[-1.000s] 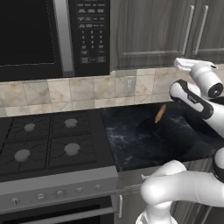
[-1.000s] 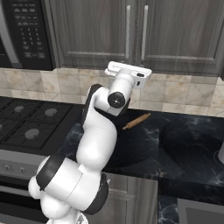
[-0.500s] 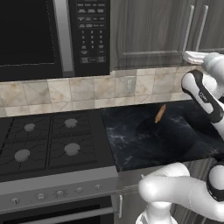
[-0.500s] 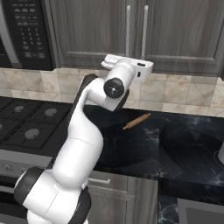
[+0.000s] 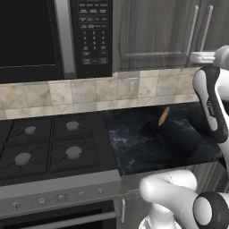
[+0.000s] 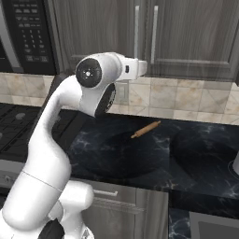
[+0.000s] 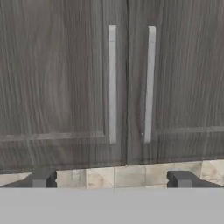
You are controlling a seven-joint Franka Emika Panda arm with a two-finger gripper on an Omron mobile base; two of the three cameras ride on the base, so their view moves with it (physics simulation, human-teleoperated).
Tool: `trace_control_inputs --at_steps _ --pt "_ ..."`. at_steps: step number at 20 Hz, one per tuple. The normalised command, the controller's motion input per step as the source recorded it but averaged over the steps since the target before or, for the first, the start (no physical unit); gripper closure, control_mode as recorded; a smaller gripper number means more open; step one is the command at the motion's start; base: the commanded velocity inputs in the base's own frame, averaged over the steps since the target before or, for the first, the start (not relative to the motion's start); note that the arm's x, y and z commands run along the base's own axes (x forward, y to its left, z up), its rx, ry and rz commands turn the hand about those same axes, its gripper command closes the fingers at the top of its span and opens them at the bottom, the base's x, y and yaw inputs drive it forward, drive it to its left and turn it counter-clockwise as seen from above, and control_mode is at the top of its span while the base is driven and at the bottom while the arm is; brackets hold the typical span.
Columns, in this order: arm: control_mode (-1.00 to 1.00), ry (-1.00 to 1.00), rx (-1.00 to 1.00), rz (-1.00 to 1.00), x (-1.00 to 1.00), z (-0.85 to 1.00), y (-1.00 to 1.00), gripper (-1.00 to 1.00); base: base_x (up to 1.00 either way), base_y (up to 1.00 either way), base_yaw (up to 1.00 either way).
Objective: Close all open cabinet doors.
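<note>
Closest in, the white arm (image 6: 60, 140) curls up from the base and the gripper (image 7: 111, 179) sits raised in front of the upper cabinets, fingers spread wide apart with nothing between them; the two dark fingertips (image 7: 41, 178) poke up at the bottom of the hand view, pointing at the backsplash tile just under the doors. Below the arm there's the black marble counter (image 5: 147, 147) with a wooden rolling pin (image 6: 145, 129) lying on it at an angle, and the gas stove (image 5: 44, 143) is off to the left of that. Further back, on the wall above the tiled backsplash (image 5: 89, 91), are the two cabinet doors, left cabinet door (image 7: 52, 83) and right cabinet door (image 7: 188, 78). Both stand tall, long axis vertical, and they look flush and shut, meeting at a thin seam with their silver bar handles (image 7: 112, 83) running straight up and down right beside it. The microwave (image 5: 53, 36) hangs just left of them.
</note>
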Motion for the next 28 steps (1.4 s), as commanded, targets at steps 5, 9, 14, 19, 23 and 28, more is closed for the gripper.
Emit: trace_control_inputs --at_steps 5,9,14,19,23,28 --pt "-1.00 0.29 -0.06 0.00 -0.96 0.11 0.46 -1.00 0.00 0.00 0.00" --pt "-1.00 0.27 -0.09 0.00 -0.97 0.00 0.50 -1.00 0.00 0.00 0.00" --pt "-1.00 0.26 -0.11 0.00 -0.93 -0.03 0.61 -1.00 0.00 0.00 0.00" --pt "-1.00 0.18 -0.11 0.00 -0.93 -0.17 0.50 -1.00 0.00 0.00 0.00" --pt "-1.00 0.10 -0.01 -0.02 -0.73 -0.31 0.45 -1.00 0.00 0.00 0.00" --pt "-1.00 0.06 0.09 -0.10 -0.64 -0.24 0.28 -1.00 0.00 0.00 0.00"
